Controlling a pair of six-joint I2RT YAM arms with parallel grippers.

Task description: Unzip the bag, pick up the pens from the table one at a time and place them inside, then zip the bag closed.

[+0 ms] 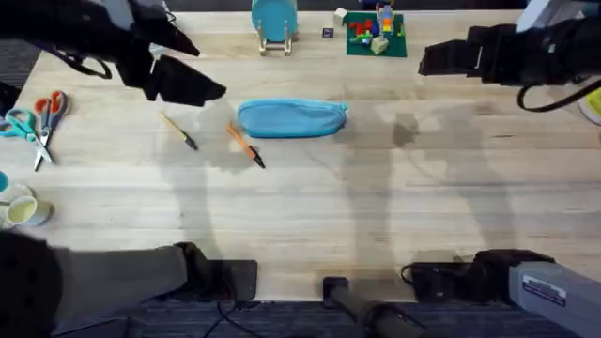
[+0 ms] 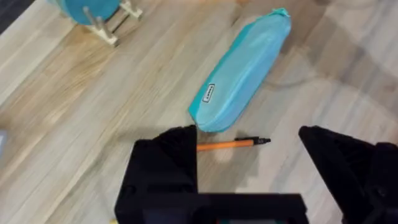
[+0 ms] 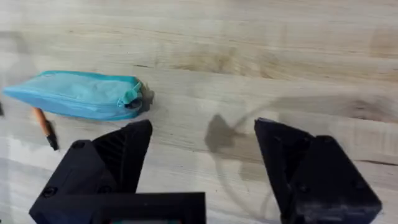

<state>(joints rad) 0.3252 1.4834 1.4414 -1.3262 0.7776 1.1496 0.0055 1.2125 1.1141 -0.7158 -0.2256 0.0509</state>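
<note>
The light blue bag (image 1: 292,119) lies zipped on the table (image 1: 310,207), also seen in the left wrist view (image 2: 242,68) and the right wrist view (image 3: 78,94). An orange pen (image 1: 245,145) rests just in front of the bag's left end, its dark tip visible (image 2: 231,144). A yellowish-tan pen (image 1: 178,130) lies further left. My left gripper (image 1: 192,84) hovers above and left of the bag, open, with the orange pen showing between its fingers (image 2: 165,162). My right gripper (image 1: 434,59) hangs open to the right of the bag, holding nothing.
A round teal disc on a wooden stand (image 1: 273,23) and a green plate with small toys (image 1: 375,34) sit at the back. Scissors (image 1: 38,122) and a mug (image 1: 21,210) lie at the left edge.
</note>
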